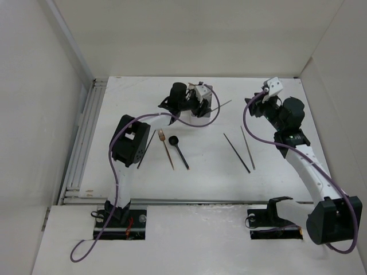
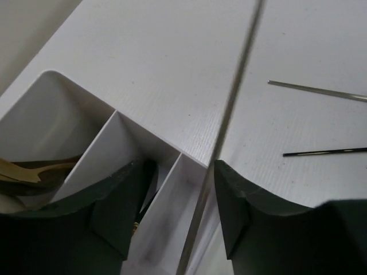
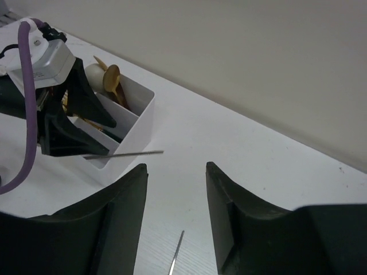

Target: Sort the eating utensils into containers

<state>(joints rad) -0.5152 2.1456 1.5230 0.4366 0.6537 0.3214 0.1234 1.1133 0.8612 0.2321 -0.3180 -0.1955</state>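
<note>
Left pincer (image 2: 182, 167), right pincer (image 3: 176, 167) apart; one chopstick (image 2: 229, 103) at box (image 2: 114, 154). Loose: three chopsticks (image 1: 146, 149) (image 1: 236, 152) (image 1: 248, 147), one fork (image 1: 167, 150), one spoon (image 1: 179, 150).

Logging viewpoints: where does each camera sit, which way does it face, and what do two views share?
Top external: above and behind the bases, looking down on the table; left arm and right arm show whole.
Left wrist: on the left arm, looking down into the white box; its own fingers flank a chopstick.
Right wrist: on the right arm, looking across the table at the left pincer at the box; its own fingers, apart, below.
Shared: both wrist views show the box and that chopstick.
</note>
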